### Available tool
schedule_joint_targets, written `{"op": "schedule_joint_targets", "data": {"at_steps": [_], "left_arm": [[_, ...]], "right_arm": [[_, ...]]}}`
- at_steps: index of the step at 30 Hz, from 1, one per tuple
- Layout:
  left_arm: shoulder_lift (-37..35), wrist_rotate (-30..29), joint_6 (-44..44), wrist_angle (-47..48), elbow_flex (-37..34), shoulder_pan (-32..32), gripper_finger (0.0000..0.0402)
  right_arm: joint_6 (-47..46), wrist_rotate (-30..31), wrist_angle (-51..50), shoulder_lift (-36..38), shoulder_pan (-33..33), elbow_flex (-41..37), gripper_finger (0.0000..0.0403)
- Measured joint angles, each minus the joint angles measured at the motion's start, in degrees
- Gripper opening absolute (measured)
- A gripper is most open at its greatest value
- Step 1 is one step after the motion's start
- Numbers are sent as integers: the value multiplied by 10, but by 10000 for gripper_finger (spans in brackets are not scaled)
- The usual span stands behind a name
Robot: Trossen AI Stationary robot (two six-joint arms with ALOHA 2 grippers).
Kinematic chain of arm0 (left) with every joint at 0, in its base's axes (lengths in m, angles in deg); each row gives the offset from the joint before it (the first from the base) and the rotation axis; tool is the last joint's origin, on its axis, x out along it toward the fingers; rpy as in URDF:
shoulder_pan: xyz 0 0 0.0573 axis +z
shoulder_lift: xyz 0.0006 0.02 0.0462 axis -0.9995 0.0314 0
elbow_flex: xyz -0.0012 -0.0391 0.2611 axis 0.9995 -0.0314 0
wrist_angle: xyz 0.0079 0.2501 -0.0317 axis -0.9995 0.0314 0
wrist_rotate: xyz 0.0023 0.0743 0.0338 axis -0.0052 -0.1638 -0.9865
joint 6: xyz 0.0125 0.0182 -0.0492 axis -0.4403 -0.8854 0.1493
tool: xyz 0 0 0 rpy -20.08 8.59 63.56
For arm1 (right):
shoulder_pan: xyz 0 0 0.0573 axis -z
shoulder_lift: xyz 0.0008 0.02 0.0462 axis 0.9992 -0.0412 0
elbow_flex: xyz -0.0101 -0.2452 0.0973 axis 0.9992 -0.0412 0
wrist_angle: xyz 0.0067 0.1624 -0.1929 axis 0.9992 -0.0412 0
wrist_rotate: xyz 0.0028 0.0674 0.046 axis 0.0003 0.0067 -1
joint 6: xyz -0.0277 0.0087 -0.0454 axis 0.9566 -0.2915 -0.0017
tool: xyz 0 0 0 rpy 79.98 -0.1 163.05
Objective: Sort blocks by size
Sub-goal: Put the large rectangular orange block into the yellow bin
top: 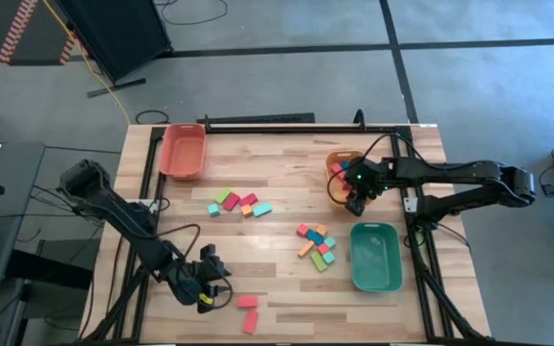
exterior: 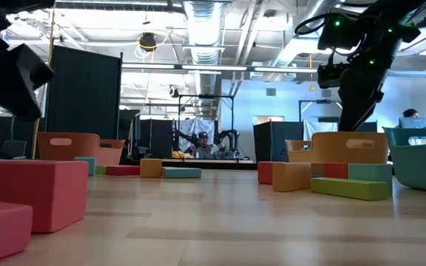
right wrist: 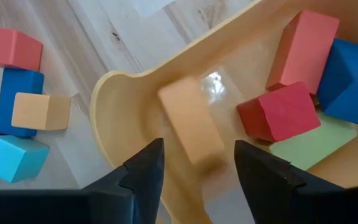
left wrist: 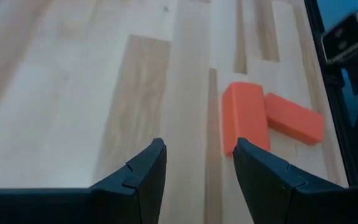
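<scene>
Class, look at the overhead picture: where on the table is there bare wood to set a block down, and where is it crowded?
Bare wood lies between the red-orange tray and the orange tray, and along the near edge right of the two red blocks. It is crowded at the two block clusters and beneath the right gripper, open above the orange tray.

- Table (top: 287, 288): one tray (top: 183, 151) at far left, a second tray (top: 339, 192) at far right, a third tray (top: 375, 257) nearer on right.
- Block cluster (top: 239, 204) left of centre; second cluster (top: 316, 244) just left of the third tray.
- Two blocks (top: 248, 312) at near edge, touching.
- Several blocks (right wrist: 303, 106) in the second tray.
</scene>
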Motion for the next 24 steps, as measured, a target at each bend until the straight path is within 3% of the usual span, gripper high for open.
{"op": "schedule_joint_targets", "data": {"at_steps": [7, 15, 24], "left_arm": [[41, -1, -8, -72, 0, -9, 189], [88, -2, -19, -111, 35, -19, 253], [173, -2, -30, -45, 122, -26, 270]], "right_arm": [[0, 0, 0, 0, 0, 0, 234], [1, 1, 1, 0, 0, 0, 235], [9, 4, 11, 0, 0, 0, 235]]}}
